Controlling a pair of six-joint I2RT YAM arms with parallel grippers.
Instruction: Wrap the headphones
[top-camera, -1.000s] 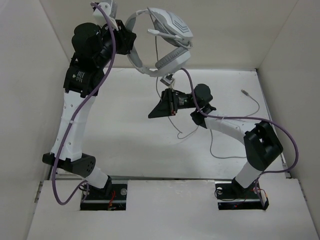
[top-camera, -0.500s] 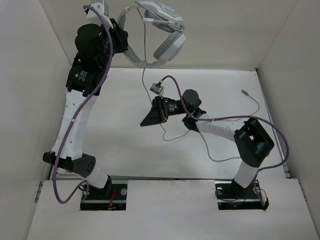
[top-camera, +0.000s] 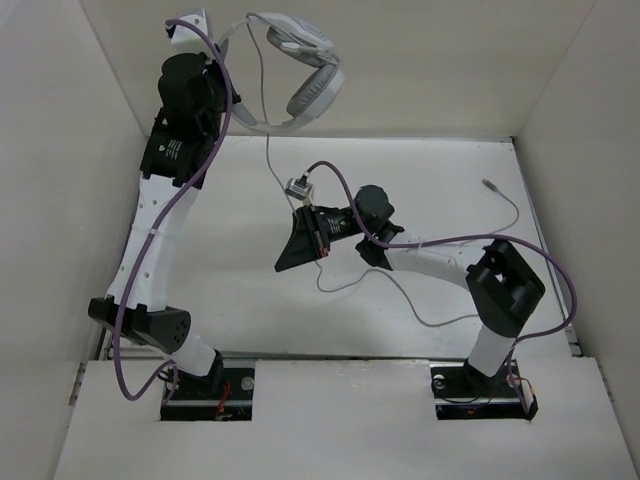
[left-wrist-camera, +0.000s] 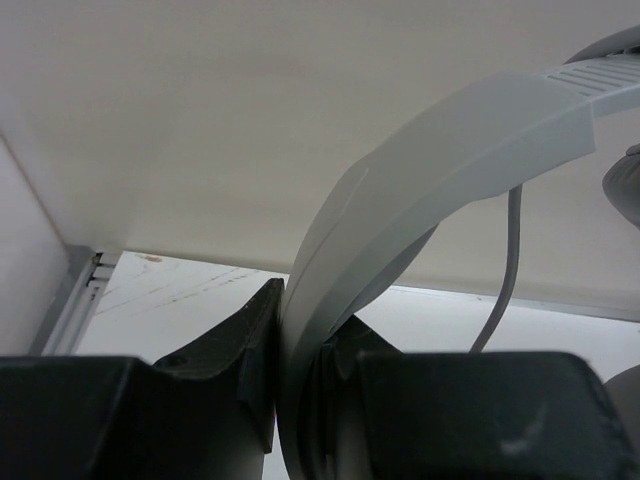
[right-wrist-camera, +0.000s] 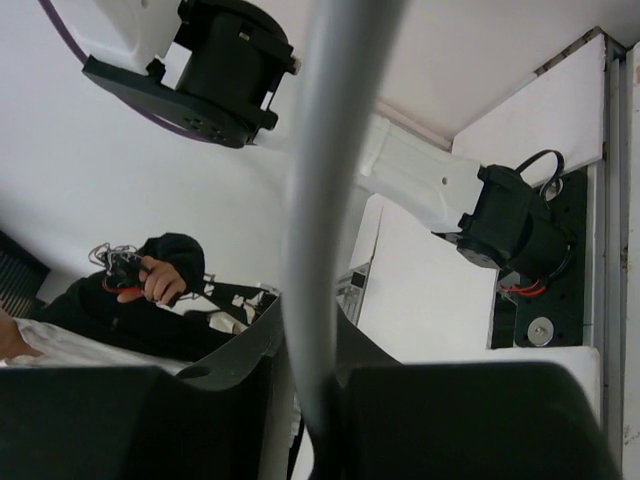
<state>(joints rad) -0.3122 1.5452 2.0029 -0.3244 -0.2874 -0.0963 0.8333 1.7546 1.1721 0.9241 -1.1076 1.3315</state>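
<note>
The light grey headphones hang high at the back, in the air. My left gripper is shut on their headband, which shows pinched between the black fingers in the left wrist view. The thin grey cable drops from an earcup into my right gripper, which is shut on it above the table's middle. The cable runs as a blurred grey bar between the fingers in the right wrist view. The rest of it trails over the table to the plug at the far right.
White walls close in the table at the back, left and right. A slack loop of cable lies on the table by the right arm's elbow. Purple robot cables hang along both arms.
My left arm has carried the headphones left. My right gripper has moved left and nearer, sliding along the cable.
</note>
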